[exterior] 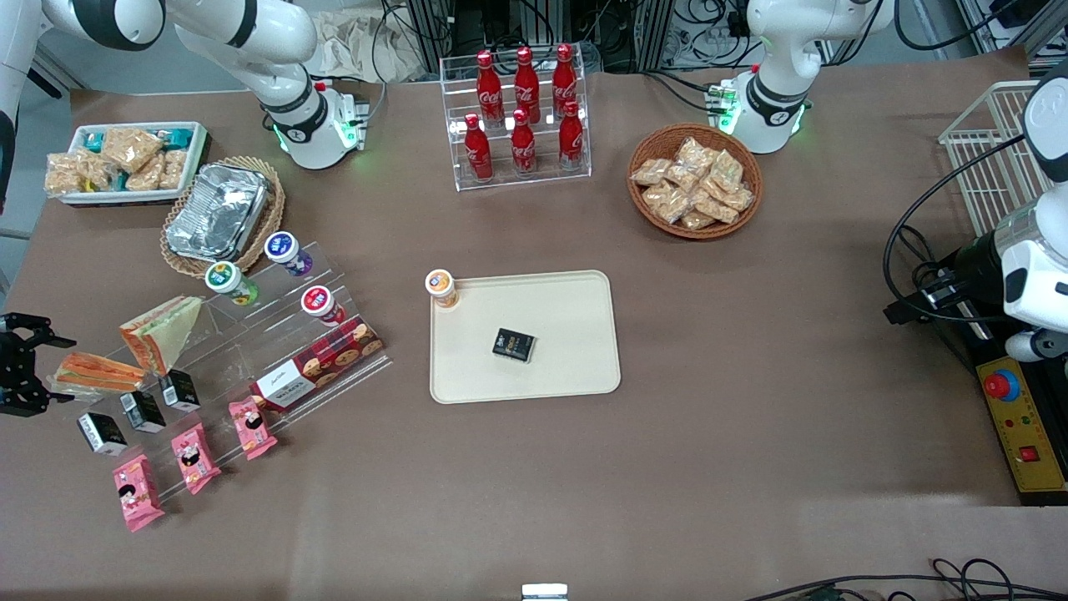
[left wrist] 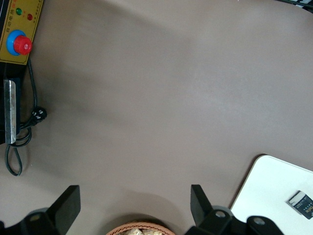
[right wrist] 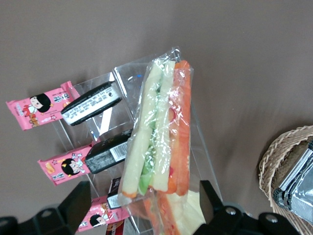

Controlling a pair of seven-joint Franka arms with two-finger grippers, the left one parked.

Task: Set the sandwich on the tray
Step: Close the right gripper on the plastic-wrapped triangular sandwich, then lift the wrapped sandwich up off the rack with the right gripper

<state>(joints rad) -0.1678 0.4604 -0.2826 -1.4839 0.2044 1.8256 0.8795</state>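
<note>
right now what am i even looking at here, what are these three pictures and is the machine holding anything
These show two white robot arms bolted to a brown table. One picture looks down from the front; the other two come from cameras on each arm's wrist.

The working arm's black gripper sits at the table's edge, its fingers open above a wrapped wedge sandwich on a clear acrylic display stand, not yet gripping it. A second sandwich stands beside it.

Mid-table lies a cream tray with a small black packet and a cup on it. Farther from the front camera are cola bottles and a basket of snacks.
</note>
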